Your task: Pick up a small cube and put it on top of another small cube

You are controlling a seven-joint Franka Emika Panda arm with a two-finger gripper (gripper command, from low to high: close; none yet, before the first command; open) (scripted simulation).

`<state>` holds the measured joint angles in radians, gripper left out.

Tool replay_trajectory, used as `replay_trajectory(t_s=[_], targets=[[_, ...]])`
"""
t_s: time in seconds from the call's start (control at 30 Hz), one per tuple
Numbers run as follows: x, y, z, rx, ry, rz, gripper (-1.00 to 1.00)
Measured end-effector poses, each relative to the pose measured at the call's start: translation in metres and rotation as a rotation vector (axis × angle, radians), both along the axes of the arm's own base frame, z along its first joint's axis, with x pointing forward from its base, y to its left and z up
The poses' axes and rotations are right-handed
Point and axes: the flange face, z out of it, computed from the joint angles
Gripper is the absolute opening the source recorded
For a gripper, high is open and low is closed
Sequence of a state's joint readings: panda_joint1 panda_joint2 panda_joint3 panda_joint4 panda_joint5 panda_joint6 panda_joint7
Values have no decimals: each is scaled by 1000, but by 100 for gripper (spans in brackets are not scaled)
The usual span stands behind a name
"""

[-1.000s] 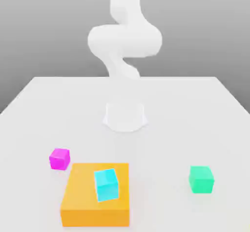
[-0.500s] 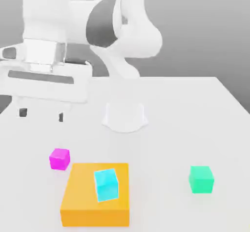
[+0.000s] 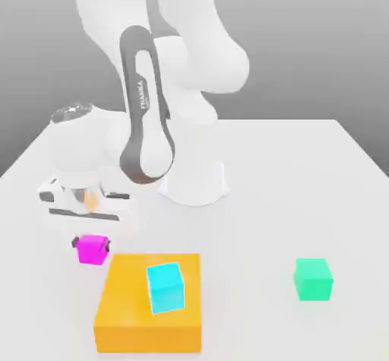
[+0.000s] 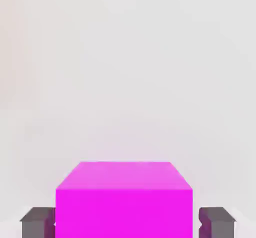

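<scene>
Since half a second ago, my jaws point(image 3: 91, 243) have descended from well above the table point(image 3: 304, 177) to table level, and they now straddle the small cube point(image 3: 92, 249). Jaw state: open, not yet gripping. In the hand view, one dark fingertip point(image 4: 37, 222) stands just beside one flank of the small cube point(image 4: 124, 199) and the other stands just beside the opposite flank; whether either pad touches it I cannot tell. Cube location: on the table, toward the exterior view's left, just beside the far left corner of the orange block point(image 3: 149, 302) and apart from it. Governing relation: the cube lies directly between the fingertips, its side faces square to them, so the closing line passes straight through it. No long axis applies; the piece is a cube. Judged next step: close on the cube, then lift. Candidate stacking targets are the cyan cube point(image 3: 166, 287), resting on the orange block, near and to the right of my position in the exterior view, and the green cube point(image 3: 313, 279), well apart on the table at the exterior view's right.
</scene>
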<state>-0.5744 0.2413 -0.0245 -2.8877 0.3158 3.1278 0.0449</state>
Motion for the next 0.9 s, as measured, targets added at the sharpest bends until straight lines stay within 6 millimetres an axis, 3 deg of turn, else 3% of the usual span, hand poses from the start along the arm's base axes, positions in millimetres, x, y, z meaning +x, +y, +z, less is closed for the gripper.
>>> replay_trajectory(t_s=[0.1, 0.37, 0.63, 0.87, 0.9], targets=[[0, 1, -2, 2, -1, 0, -100], [-1, -2, 55, 4, -2, -9, -100], [95, 54, 108, 2, -1, -54, -100], [166, 141, 166, 4, -2, -114, -100], [171, 151, 167, 3, -2, -119, -100]])
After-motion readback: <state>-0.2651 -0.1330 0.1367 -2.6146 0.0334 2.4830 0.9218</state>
